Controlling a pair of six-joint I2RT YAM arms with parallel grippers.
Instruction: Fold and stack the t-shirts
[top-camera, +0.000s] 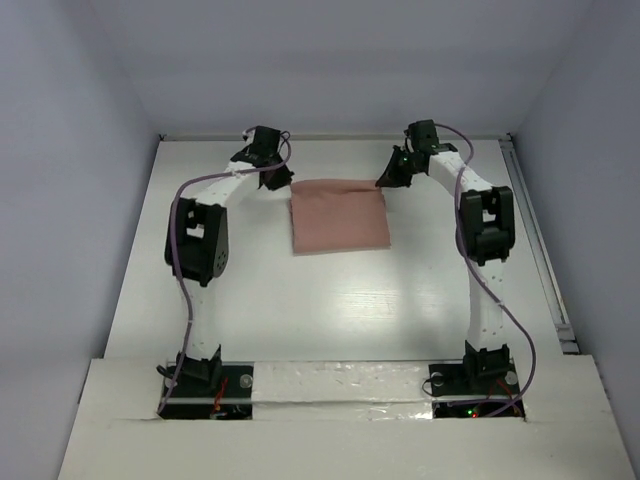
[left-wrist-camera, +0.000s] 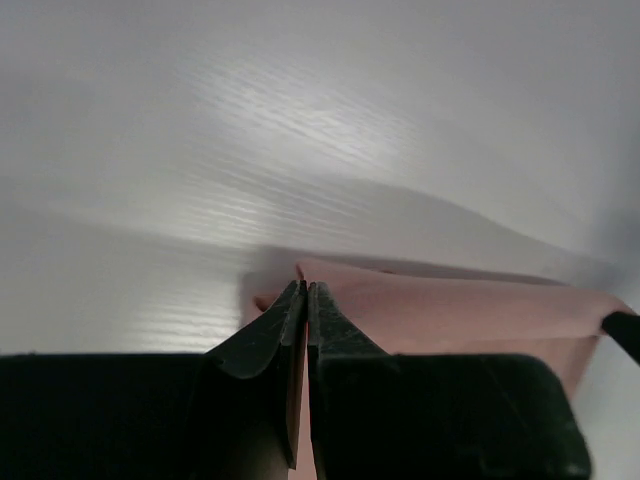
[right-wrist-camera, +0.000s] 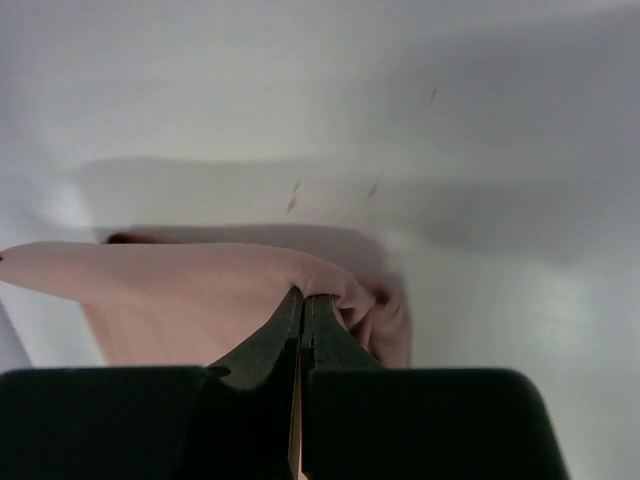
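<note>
The dusty-pink t-shirt (top-camera: 338, 217) lies folded into a rough rectangle at the far middle of the white table, plain side up; its chest graphic is hidden. My left gripper (top-camera: 284, 180) is shut on the shirt's far left corner (left-wrist-camera: 440, 310). My right gripper (top-camera: 386, 178) is shut on the far right corner, where the fabric (right-wrist-camera: 190, 290) bunches around the fingertips. In both wrist views the jaws stand closed with pink cloth pinched between them and the far edge lifted slightly off the table.
The white table (top-camera: 330, 300) is walled by pale panels on the left, right and far sides. A metal rail (top-camera: 545, 270) runs along the right edge. The arm bases (top-camera: 195, 375) stand at the near edge.
</note>
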